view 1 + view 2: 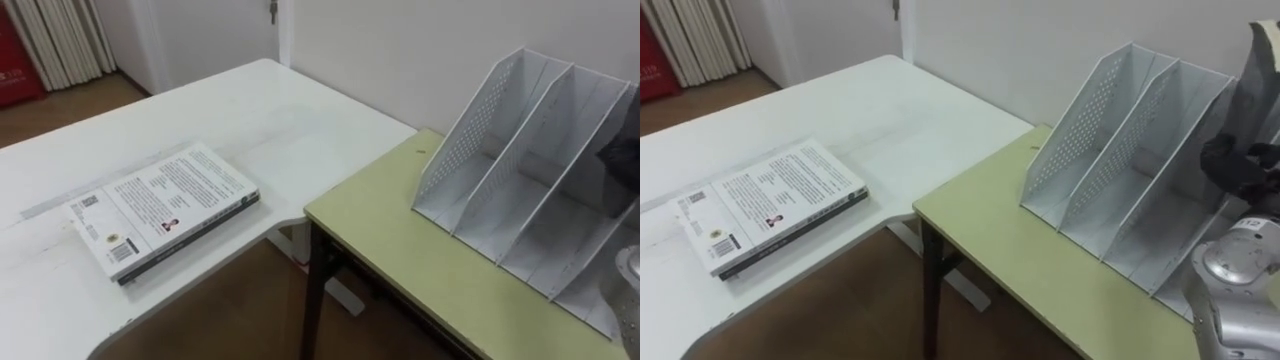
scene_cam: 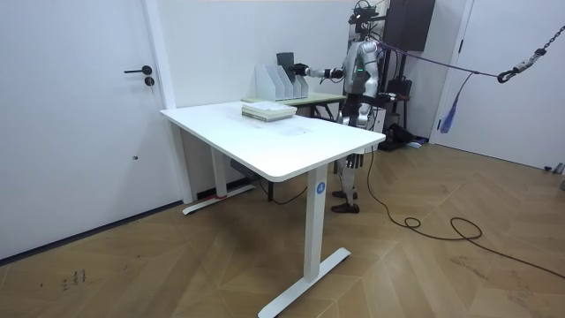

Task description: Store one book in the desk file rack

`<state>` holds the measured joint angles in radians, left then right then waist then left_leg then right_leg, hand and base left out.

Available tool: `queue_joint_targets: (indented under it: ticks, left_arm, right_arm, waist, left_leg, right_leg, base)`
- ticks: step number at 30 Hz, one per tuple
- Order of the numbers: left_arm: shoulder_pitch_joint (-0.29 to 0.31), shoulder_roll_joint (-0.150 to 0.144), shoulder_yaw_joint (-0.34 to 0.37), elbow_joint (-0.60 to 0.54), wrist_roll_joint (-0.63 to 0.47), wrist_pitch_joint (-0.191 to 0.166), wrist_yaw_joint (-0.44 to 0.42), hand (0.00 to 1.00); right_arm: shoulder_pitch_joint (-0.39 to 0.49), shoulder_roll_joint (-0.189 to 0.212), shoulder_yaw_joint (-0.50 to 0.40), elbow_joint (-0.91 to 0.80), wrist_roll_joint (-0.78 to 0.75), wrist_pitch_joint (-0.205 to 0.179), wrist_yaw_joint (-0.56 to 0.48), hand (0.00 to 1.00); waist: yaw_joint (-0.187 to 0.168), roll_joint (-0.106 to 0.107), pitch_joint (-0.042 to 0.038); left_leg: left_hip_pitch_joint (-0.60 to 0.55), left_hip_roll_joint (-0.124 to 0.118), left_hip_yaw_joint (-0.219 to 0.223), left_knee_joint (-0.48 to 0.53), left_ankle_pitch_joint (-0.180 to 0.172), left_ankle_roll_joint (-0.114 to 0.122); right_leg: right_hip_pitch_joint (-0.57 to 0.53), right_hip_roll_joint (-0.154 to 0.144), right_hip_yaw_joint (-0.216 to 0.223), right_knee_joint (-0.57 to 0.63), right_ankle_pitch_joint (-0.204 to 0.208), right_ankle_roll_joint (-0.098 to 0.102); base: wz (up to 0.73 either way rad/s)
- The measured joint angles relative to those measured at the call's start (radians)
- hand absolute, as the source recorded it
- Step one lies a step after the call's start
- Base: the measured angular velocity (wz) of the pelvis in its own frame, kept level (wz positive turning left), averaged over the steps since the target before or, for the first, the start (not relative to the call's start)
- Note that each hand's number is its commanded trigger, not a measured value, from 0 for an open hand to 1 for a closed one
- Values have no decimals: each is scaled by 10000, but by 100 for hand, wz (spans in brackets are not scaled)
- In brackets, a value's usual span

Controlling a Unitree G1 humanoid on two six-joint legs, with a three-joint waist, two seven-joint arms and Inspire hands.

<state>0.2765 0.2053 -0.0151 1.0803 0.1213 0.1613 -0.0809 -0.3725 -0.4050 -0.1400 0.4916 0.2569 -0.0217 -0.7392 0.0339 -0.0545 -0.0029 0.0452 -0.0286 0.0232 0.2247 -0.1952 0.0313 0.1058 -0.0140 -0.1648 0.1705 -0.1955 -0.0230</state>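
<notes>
A white perforated file rack (image 1: 1110, 160) with several slots stands on the green table (image 1: 1000, 250). My right hand (image 1: 1240, 165) is at its right end, fingers curled round a dark upright book (image 1: 1265, 80), most of it cut off by the view's edge. In the room view that book (image 2: 285, 62) stands upright just above the rack (image 2: 275, 84), with my right hand (image 2: 302, 67) behind it. A white-covered book (image 1: 775, 200) lies flat on a darker one on the white desk (image 1: 890, 110), well to the left of the rack.
The white desk meets the green table edge to edge, with wooden floor (image 1: 840, 310) showing only in front of where they meet. The wall runs close behind the rack. In the room view I stand at the green table, beyond the white desk (image 2: 291, 146). A door (image 2: 79, 106) is at the room view's left.
</notes>
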Motion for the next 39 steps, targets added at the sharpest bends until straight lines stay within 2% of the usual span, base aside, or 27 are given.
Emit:
queue_joint_targets:
  ticks: [1,31,36,39]
  left_arm:
    - [-3,0,-1,0,0,0,0,0]
    - [-147,5,-6,-4,6,-8,-78,0]
    - [-130,4,5,1,12,-38,118,0]
    - [-182,6,67,42,14,-142,117,0]
  right_arm:
    - [0,0,0,0,-1,-5,0,0]
    - [-8,-1,-8,-55,107,-81,-13,0]
    - [-2,2,-8,-724,98,-75,-174,0]
    - [-4,1,-23,-1723,-10,-76,-207,0]
  waist:
    - [1,1,0]
    - [-1,25,3]
    - [0,50,-4]
    - [7,63,-14]
  left_leg:
    - [-1,0,1,0,0,0]
    - [-9,2,27,-24,-1,2]
    - [-8,8,41,-46,-1,1]
    - [28,10,41,-45,-1,1]
  right_leg:
    - [11,1,-6,6,7,0]
    - [-8,2,14,11,18,6]
    - [-74,22,120,44,20,3]
    - [-85,21,131,88,23,-3]
  base:
    - [0]
    - [0]
    - [-6]
    - [-6]
